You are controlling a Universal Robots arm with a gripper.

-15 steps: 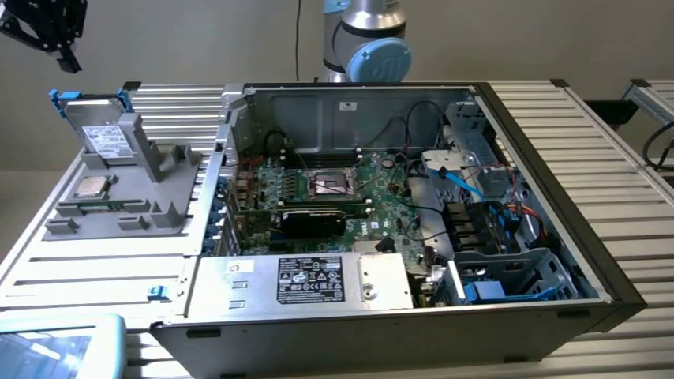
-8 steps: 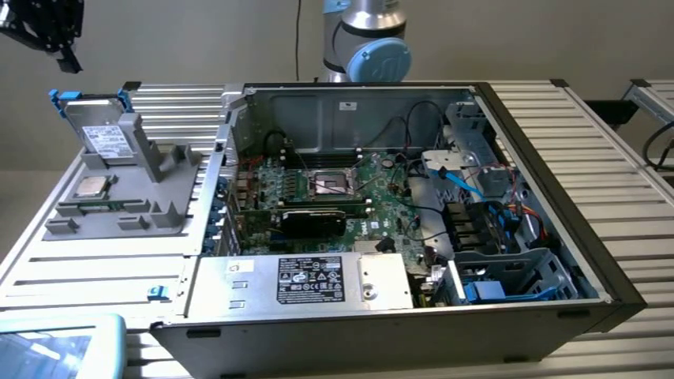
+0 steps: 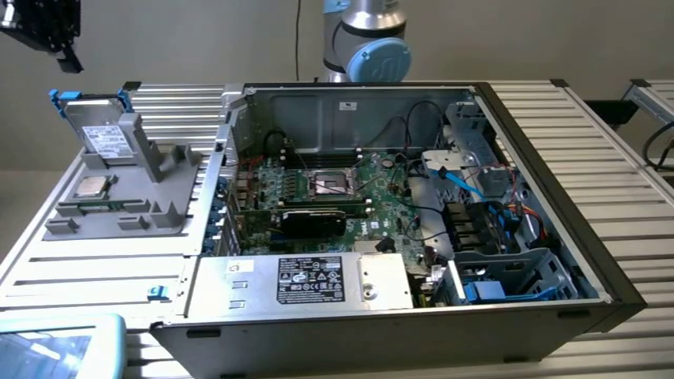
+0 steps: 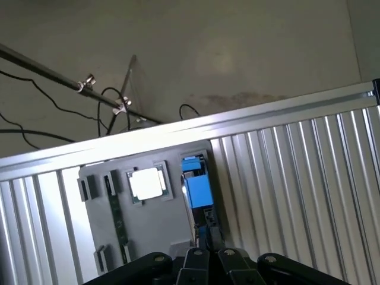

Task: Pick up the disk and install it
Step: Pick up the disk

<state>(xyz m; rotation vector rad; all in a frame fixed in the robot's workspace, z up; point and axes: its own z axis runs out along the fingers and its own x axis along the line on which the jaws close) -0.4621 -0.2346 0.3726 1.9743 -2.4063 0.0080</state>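
So far I judge nothing of the task done: the disk (image 3: 102, 134) stands upright in the grey holder (image 3: 126, 197) on the tabletop (image 3: 95, 268), beside the open computer case (image 3: 421, 197), and my claw (image 4: 206, 252) hangs above it, closed and empty

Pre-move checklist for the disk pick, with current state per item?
1. Silver-grey hard drive in its blue plastic carrier stands upright in the grey plastic fixture: ok.
2. Black gripper is above the fixture, apart from the drive: ok.
3. Gripper open for a grasp: not ok. It is shut and holds nothing.
4. Small square silver CPU chip lies beside the drive, not touching it: ok.
5. Black tower computer case has its side cover off, with the inside exposed: ok.
6. Grey metal drive cage with blue parts free to take the drive: cannot tell.
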